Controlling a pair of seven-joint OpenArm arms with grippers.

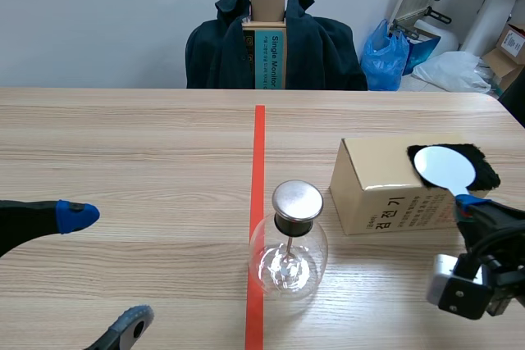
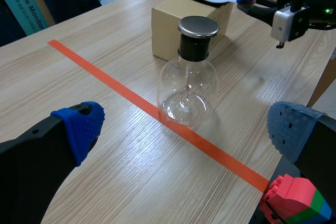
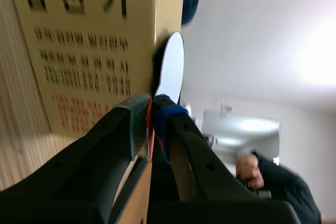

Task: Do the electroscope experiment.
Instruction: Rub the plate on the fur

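Scene view: a metal-capped glass flask [image 1: 288, 252] stands on the red tape line [image 1: 259, 133]. It is likely fragile and slippery, safest held at its neck. Over the cardboard box [image 1: 373, 190] beside it, the right gripper [image 3: 152, 124] pinches the handle of a light white disc [image 1: 444, 166]. The left gripper [image 1: 105, 270] has its fingers apart.
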